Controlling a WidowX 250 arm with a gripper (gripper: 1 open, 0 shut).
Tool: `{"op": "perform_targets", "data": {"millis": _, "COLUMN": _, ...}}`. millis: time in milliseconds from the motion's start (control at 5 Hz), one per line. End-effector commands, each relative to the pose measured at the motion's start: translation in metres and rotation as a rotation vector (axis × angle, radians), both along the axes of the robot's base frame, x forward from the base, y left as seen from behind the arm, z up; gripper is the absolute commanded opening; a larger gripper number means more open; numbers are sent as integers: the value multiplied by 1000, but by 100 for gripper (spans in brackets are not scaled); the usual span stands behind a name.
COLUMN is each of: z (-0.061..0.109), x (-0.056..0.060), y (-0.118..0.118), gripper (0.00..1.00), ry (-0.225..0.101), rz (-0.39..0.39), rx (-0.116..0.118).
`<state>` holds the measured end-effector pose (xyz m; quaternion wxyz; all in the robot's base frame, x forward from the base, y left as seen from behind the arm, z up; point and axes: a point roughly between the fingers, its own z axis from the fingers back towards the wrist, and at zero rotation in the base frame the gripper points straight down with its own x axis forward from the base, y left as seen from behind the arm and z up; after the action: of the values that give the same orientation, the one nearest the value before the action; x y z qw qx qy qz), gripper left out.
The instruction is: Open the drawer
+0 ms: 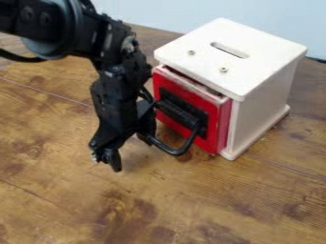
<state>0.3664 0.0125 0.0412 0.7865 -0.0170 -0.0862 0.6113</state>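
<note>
Red drawer with a flat red front panel [211, 143] is sitting inside the white wooden cube casing [261, 100], its front facing the robot arm's side. The panel is standing slightly forward of the casing's front edge, with a narrow gap showing along the top. A black bracket [180, 111] is crossing the middle of the panel, and a large black looped wire handle [178, 152] is reaching out from it, curving low in front of the drawer towards the pincer.

The black, jointed robot arm [64, 29] is coming in from the upper left and hanging down just beside the drawer's front. Its black pincer [114, 152] is pointing downwards, low over the brown wooden surface [76, 205]. The pincer is looking closed. Part of the handle is disappearing behind the arm's dark lower part, so whether the pincer is touching the wire is impossible to tell; no firm grip on anything is showing.

The casing is standing upright on the surface, turned at an angle, towards the upper right. Its top is carrying a rounded slot [230, 50] and two small brass-coloured round fittings, one [192, 52] near the left edge and the other [224, 69] nearer the front. A pale wall [192, 11] is rising behind the surface.
</note>
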Motion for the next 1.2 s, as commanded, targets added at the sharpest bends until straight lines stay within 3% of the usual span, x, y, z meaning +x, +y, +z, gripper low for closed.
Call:
{"op": "perform_targets", "data": {"millis": 0, "z": 17, "x": 8, "y": 6, "gripper": 100, "ry": -29, "rz": 17, "rx": 5}}
{"op": "perform_targets", "data": {"millis": 1000, "z": 20, "x": 12, "y": 7, "gripper": 100, "ry": 9, "rz": 80, "rx": -28}}
